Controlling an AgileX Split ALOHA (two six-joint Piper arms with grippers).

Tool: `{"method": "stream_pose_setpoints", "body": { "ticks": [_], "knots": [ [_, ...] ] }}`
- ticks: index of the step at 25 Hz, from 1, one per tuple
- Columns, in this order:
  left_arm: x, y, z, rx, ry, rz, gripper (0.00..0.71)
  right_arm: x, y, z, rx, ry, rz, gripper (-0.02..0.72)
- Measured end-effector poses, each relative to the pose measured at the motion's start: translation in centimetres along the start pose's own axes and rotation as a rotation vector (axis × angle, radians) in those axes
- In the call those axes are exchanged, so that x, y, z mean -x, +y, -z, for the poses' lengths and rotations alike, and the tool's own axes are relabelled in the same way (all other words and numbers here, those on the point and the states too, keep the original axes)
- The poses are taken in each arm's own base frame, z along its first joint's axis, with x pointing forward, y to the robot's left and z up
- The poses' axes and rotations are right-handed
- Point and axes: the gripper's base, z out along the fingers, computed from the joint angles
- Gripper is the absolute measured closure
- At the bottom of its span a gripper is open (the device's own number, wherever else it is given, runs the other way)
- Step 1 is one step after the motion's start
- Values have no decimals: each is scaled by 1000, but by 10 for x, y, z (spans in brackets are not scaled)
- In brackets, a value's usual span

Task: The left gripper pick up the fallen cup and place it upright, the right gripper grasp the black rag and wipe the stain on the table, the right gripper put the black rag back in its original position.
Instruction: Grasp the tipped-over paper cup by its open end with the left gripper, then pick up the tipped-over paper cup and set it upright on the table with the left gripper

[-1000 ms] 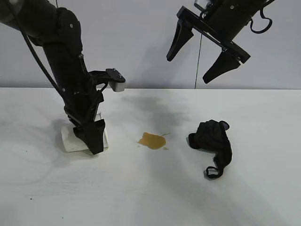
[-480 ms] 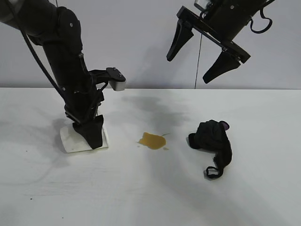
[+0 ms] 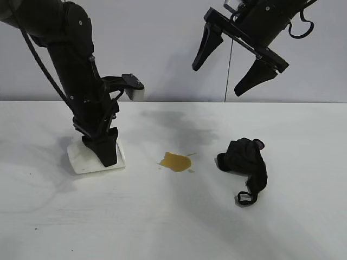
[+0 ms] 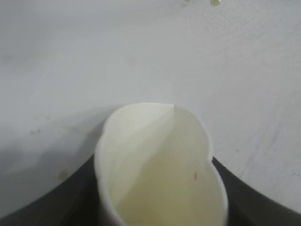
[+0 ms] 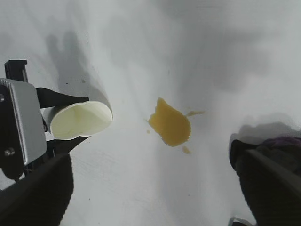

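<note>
The white cup (image 3: 87, 160) lies on its side on the table (image 3: 162, 222) at the left. My left gripper (image 3: 105, 154) is shut on the cup near its mouth, squeezing the rim out of round, as the left wrist view shows (image 4: 160, 165). The amber stain (image 3: 175, 161) is at the table's middle and the black rag (image 3: 246, 160) lies to its right, its looped tail toward the front. My right gripper (image 3: 227, 65) hangs open and empty high above the stain and the rag. The right wrist view shows the cup (image 5: 80, 120), the stain (image 5: 170, 125) and the rag (image 5: 265, 143).
A plain grey wall runs behind the table. The left arm's white block (image 3: 136, 93) juts out above the table, right of the cup. Bare white tabletop lies in front of the cup, stain and rag.
My left gripper has risen a little. The right gripper, stain and rag have not moved.
</note>
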Motion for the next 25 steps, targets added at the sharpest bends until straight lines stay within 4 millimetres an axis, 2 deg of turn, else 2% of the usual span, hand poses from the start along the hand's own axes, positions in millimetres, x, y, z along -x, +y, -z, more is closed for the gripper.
{"method": "stream_pose_setpoints", "body": {
  "ticks": [5, 12, 21, 25],
  "knots": [
    [7, 1, 41, 1, -162, 94, 350, 0, -1, 0, -9, -1, 4, 42],
    [-13, 26, 85, -87, -452, 309, 350, 0, -1, 0, -12, -3, 5, 42],
    [-40, 42, 106, -229, -639, 350, 350, 0, -2, 0, -25, 3, 10, 42],
    [-44, 47, 117, -283, -764, 386, 350, 0, -3, 0, -30, 3, 12, 42]
  ]
}}
